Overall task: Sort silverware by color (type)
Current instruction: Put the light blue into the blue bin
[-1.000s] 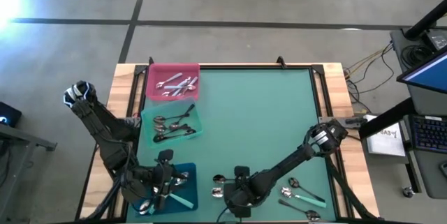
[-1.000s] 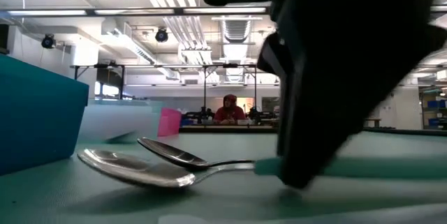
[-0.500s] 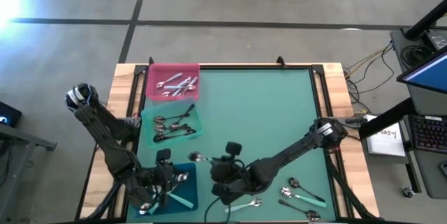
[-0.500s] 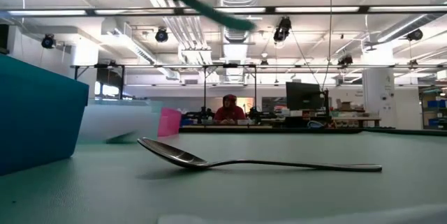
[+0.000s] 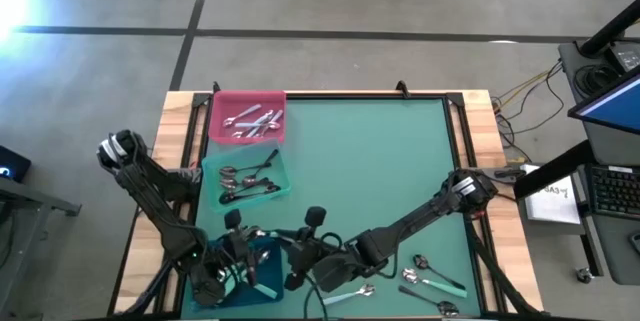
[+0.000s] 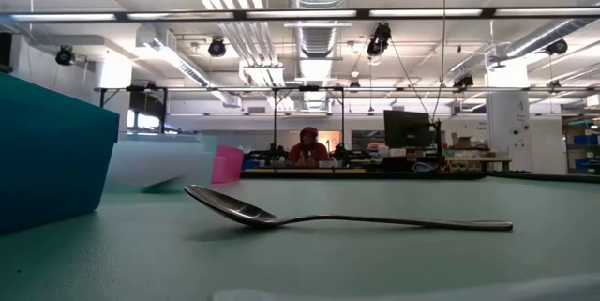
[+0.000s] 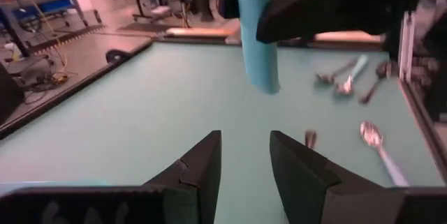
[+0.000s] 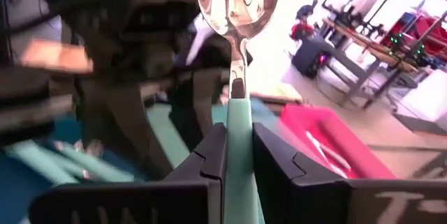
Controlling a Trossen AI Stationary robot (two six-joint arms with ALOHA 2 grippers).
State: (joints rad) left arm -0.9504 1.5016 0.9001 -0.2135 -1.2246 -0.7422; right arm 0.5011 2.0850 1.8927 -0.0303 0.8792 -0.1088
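Observation:
My right gripper (image 5: 296, 249) is shut on a mint-teal-handled spoon (image 8: 237, 15) and hovers at the blue tray's (image 5: 268, 283) right edge, close to the left gripper. The left gripper (image 7: 244, 155) is open over the blue tray, where other teal-handled spoons lie. From the left wrist view the held spoon's teal handle (image 7: 256, 39) hangs in the air just ahead of the open fingers. The pink tray (image 5: 247, 101) holds pale-handled pieces, and the green tray (image 5: 283, 183) holds black-handled spoons. An all-silver spoon (image 6: 281, 217) lies flat on the mat. My right gripper pinches the spoon's teal handle (image 8: 237, 137) between its two fingers. The handle runs along the fingers, and the shiny bowl (image 8: 237, 1) stands out beyond the fingertips. The spoon is lifted clear of the table, tilted, with the handle's free end (image 7: 265, 84) lowest.
Several spoons lie loose near the table's near-right corner (image 5: 430, 281), and one more sits by the near edge (image 5: 345, 293). The three trays line the left side. The mat's middle and far right are bare. A person sits far off in the room (image 6: 307, 146).
My right gripper has risen from the mat near the near edge, lifting the teal-handled spoon clear, and has carried it left toward the blue tray and the left gripper. The all-silver spoon that lay beside it has stayed on the mat.

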